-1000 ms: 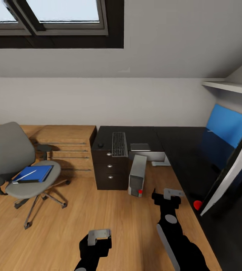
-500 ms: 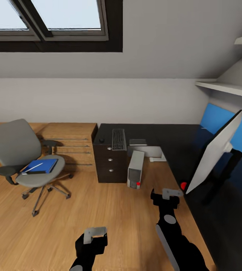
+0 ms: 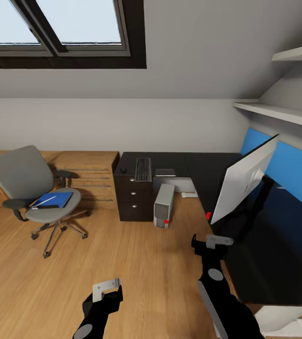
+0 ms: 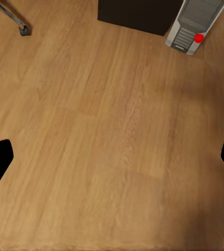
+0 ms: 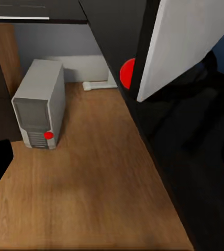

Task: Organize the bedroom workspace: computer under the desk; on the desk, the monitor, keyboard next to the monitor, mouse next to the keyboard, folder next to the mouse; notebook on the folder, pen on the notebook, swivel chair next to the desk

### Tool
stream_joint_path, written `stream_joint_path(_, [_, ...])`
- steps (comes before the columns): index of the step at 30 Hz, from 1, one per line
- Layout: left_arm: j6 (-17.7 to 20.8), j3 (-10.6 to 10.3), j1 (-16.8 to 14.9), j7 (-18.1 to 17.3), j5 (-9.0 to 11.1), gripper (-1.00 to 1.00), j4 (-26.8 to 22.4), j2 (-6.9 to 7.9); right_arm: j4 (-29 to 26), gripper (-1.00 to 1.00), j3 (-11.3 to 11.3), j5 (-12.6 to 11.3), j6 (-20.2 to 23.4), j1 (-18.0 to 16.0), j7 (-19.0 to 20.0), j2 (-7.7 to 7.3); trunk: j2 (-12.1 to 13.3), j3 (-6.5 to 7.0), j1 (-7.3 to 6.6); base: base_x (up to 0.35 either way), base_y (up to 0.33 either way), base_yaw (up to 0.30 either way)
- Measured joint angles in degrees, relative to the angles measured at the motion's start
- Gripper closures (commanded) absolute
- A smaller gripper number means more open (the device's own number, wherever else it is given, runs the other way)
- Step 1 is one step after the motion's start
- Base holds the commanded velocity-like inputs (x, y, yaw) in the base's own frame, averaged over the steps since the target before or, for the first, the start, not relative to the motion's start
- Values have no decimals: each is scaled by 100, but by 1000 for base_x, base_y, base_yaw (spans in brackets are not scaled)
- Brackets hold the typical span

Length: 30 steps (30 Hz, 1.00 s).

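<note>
Nearest, both arms hang low over the wood floor (image 3: pixel 137 263), carrying nothing; the left gripper (image 3: pixel 107 288) has its fingers wide apart, seen at opposite borders of its wrist view with bare boards between; the right gripper (image 3: pixel 215 242) hovers just beside the worktop's (image 3: pixel 268 254) near front edge, and whether it is apart or together I cannot tell; both read as a travelling posture rather than a reach.

On the worktop's long near wing the monitor (image 3: pixel 242 181) stands tilted, turned mostly edge-on, its red dot close to the front edge; it already satisfies its part of the task.

Further in, the computer (image 3: pixel 163 205) stands upright on the floor, just beside the drawer block (image 3: pixel 135 202) and at the mouth of the knee space; it looks only partly under the worktop and probably wants pushing in.

On the far wing, above the drawers, the keyboard (image 3: pixel 143 169) lies lengthwise with the mouse (image 3: pixel 123 170) just beside it toward the end edge; a dark flat thing, likely the notebook (image 3: pixel 165 172), lies on its other side; these sit well apart from the monitor, so regrouping seems due.

Well apart from the worktop, the swivel chair (image 3: pixel 33 186) stands before a light-wood cabinet (image 3: pixel 87 176); the blue folder (image 3: pixel 53 200) lies flat on its seat, the pen (image 3: pixel 44 201) across it; both await transfer.
</note>
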Motion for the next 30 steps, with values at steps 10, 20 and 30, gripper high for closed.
stream_joint_path(10, [25,11,0,-10,74,-100,-3,-10,-29,-100,-448,-20,-9,0,41,-249,402,180,-222,-228,-152,0])
stream_joint_path(20, [110,1,0,-11,73,-100,-4,-20,481,-100,-1203,-39,-297,-22,63,-518,804,360,-443,-21,-15,0])
stream_joint_path(30, [225,-15,1,-19,71,-100,4,-41,1441,-100,-1488,-454,-486,-334,55,-632,1206,541,-663,0,0,0])
